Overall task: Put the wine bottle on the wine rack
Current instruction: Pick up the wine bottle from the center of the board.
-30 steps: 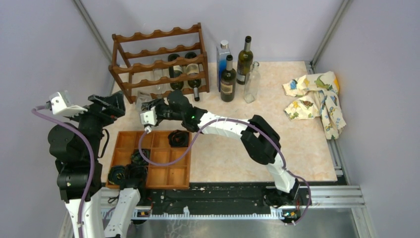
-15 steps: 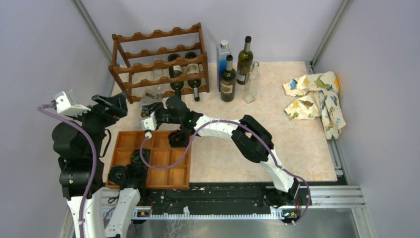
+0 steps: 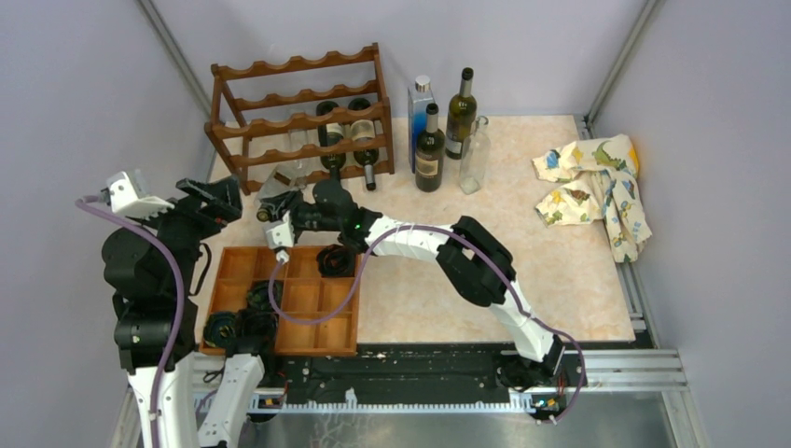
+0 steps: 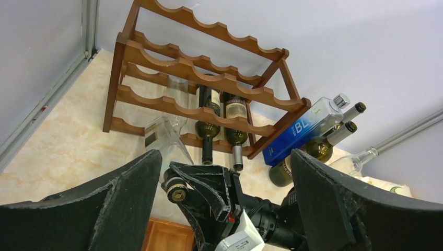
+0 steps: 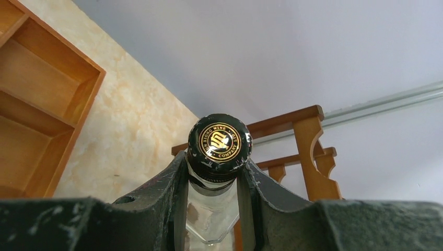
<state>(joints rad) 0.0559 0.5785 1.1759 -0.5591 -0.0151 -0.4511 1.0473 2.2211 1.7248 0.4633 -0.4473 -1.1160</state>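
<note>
Right end effector [image 5: 215,168] clamped on clear glass wine bottle [image 5: 219,142] at neck, left end effector [image 4: 224,159] apart — bottle may pivot, clip reddish-brown scalloped wooden rack [image 4: 209,79].

from where i sit this reads as a robot lab test cell, not a home or a shop. i'm looking into a small booth closed in by plain pale wall panels [image 3: 522,47] set in bare aluminium posts [image 3: 620,58]. the table [image 3: 560,280] has a marble-look top ending at a metal base rail [image 3: 420,373], where my left arm [image 3: 140,280] and right arm [image 3: 485,266] are bolted, purple cable [image 3: 173,308] looping off them. the household bits sit there like props: a wine rack [image 3: 296,65] by the back wall, bottles [image 3: 430,149] standing beside it, a crumpled printed cloth [image 3: 597,187], and a wooden compartment tray [image 3: 317,331] with dark coiled things [image 3: 336,260].
</note>
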